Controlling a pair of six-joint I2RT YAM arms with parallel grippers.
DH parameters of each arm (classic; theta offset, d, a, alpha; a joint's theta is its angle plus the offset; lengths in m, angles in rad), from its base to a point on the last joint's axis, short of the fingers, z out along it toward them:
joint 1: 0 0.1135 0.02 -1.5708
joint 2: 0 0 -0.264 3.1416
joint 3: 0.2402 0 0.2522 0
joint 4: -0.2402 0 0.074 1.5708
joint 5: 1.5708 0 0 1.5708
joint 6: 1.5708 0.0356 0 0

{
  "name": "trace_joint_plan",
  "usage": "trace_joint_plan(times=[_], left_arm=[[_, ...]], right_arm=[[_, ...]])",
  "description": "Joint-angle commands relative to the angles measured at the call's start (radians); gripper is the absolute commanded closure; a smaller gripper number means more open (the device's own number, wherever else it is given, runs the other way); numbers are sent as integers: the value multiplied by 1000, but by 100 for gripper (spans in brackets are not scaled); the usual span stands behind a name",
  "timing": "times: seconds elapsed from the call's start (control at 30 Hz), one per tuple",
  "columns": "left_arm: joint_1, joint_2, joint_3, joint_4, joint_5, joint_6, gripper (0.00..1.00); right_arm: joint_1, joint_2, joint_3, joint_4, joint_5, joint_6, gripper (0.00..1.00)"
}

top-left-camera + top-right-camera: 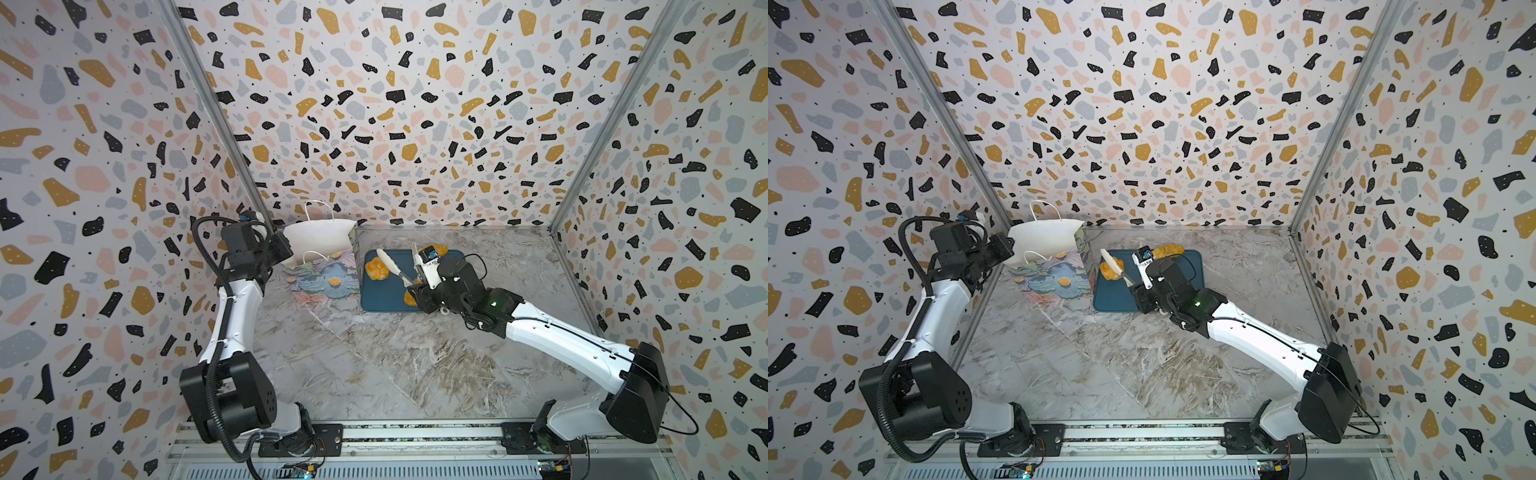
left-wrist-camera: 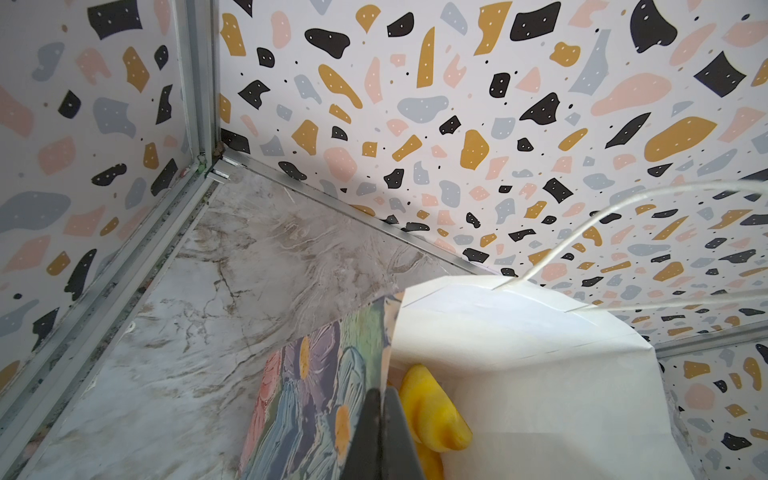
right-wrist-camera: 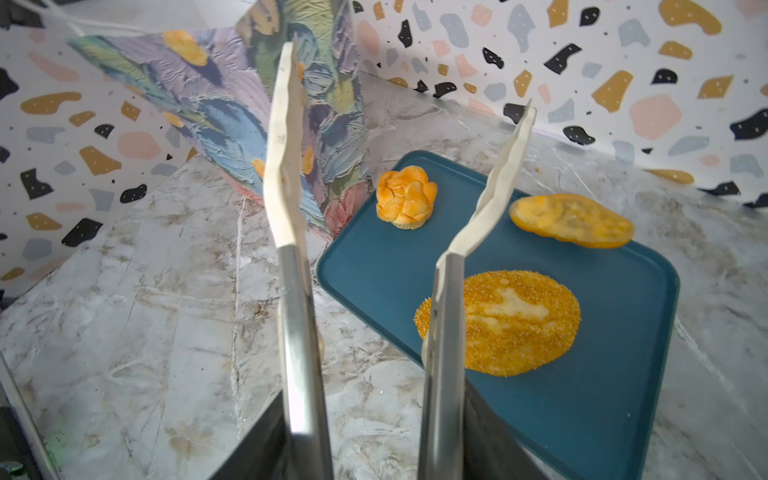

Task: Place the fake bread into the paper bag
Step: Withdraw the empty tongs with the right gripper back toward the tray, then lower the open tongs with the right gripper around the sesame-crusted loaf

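The left gripper [image 2: 381,401] is pinched shut on the wall of the paper bag [image 2: 519,374], 1 yellow bread [image 2: 432,411] inside (a thin hold); a slip would slump the mouth. The right gripper [image 3: 374,451] clasps spread, empty tongs [image 3: 289,166] above 3 breads [image 3: 405,202] on the tray [image 3: 602,386]; the glossy seeded loaf [image 3: 511,324] could squirt free.

Light is bright, flat and diffuse from above, with only faint soft shadows on the bench [image 1: 374,357] under the right arm [image 1: 561,340]. Both top views are wide-angle, with the walls [image 1: 415,104] stretched toward the frame corners and detail slightly soft. Left wrist view: the white inside of the paper bag [image 2: 519,374] is nearly blown out and the left gripper [image 2: 383,392] is a dark defocused smear. Right wrist view: the tongs [image 3: 297,291] go soft and shiny near the lens, while the tray [image 3: 602,374] is sharp.
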Motion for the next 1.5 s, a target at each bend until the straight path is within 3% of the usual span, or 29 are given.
trace_joint_plan(times=[0.0, 0.37, 0.63, 0.87, 1.47], left_arm=[[1, -21, -9, 30, 9, 0, 100], [1, -25, -8, 27, 9, 1, 100], [1, -24, -8, 28, 11, 1, 100], [1, -30, -8, 28, 12, -1, 100], [1, -29, -12, 37, 15, -6, 100]], right_arm=[[-30, -45, -1, 24, -18, 104, 43], [-87, -81, -52, -18, -89, 194, 44], [-156, -123, -116, -47, -208, 267, 46], [-223, -142, -154, -99, -228, 330, 47], [-238, -88, -217, -139, -306, 407, 47]])
